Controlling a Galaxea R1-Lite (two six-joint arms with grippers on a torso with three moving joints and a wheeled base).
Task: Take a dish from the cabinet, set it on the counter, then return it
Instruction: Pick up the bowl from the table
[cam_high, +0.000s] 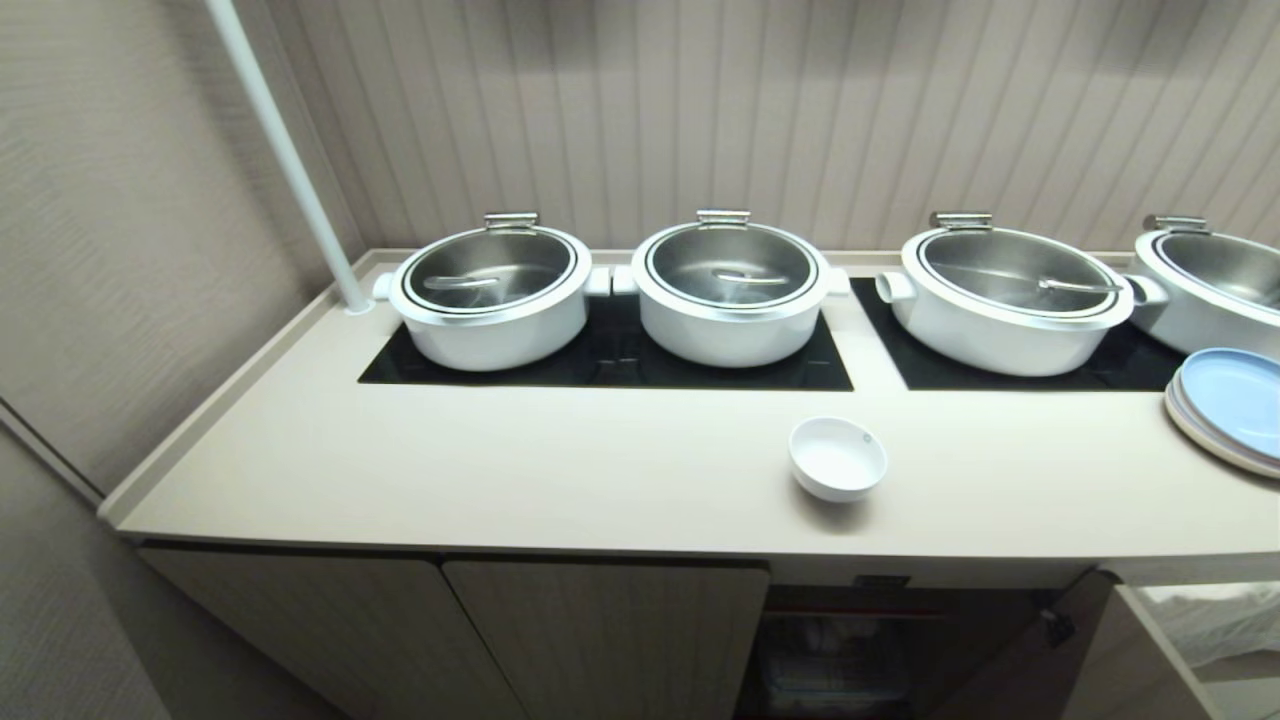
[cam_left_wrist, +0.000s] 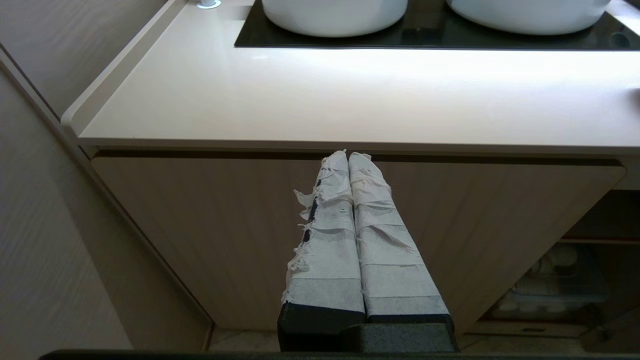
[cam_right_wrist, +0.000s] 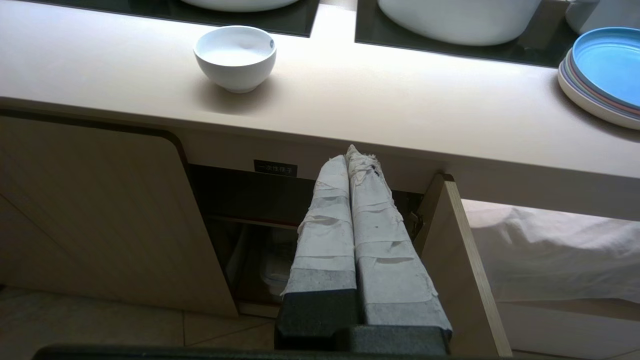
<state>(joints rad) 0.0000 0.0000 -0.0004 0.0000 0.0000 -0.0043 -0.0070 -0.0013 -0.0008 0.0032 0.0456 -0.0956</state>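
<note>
The dish (cam_high: 837, 457), a small white bowl, stands upright on the cream counter (cam_high: 500, 470) near its front edge, also seen as the dish (cam_right_wrist: 235, 57) in the right wrist view. Below it the cabinet (cam_right_wrist: 245, 235) stands with one door (cam_right_wrist: 465, 270) swung open and a black label (cam_right_wrist: 275, 168) above the dark opening. My right gripper (cam_right_wrist: 350, 157) is shut and empty, held in front of that opening, below the counter (cam_right_wrist: 350, 100). My left gripper (cam_left_wrist: 347, 156) is shut and empty, facing a closed cabinet door (cam_left_wrist: 225, 225). Neither arm shows in the head view.
Several large white pots (cam_high: 495, 295) with glass lids sit on black cooktop panels (cam_high: 620, 360) at the back. A stack of plates with a blue one on top (cam_high: 1230, 405) lies at the counter's right end. A white pole (cam_high: 290, 160) rises at the left back corner.
</note>
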